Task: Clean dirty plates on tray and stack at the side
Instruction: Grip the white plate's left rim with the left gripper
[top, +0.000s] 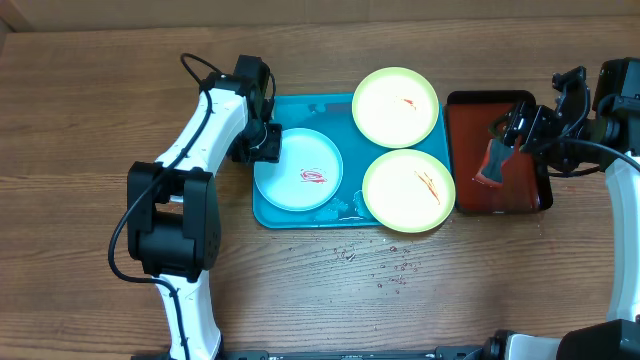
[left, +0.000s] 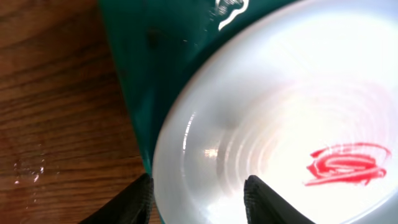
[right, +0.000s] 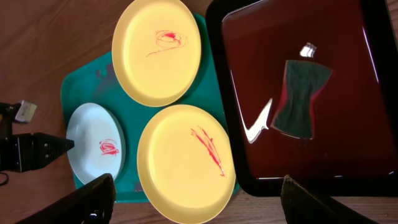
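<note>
Nearest the robot, water droplets (top: 385, 270) speckle the wood-grain counter (top: 80, 100) just in front of the tray (top: 335, 115). The turquoise tray lies mid-counter, wet, and carries all three plates, each smeared red. The white plate (top: 298, 168) is at the tray's left end. One yellow plate (top: 408, 190) is at the near right, overhanging the tray's edge, and the other yellow plate (top: 396, 105) is just beyond it.

The left fingers (left: 134, 200) stand partly apart astride the white plate's rim, one outside it and one over its face, not clamped on it. Touching the tray's right side or just beside it sits a dark red tray (top: 468, 125) with a dark sponge (right: 298, 99) lying in it. The right fingers (right: 93, 199) hang wide apart above that tray and hold nothing. A pale strip runs along the counter's far edge.
</note>
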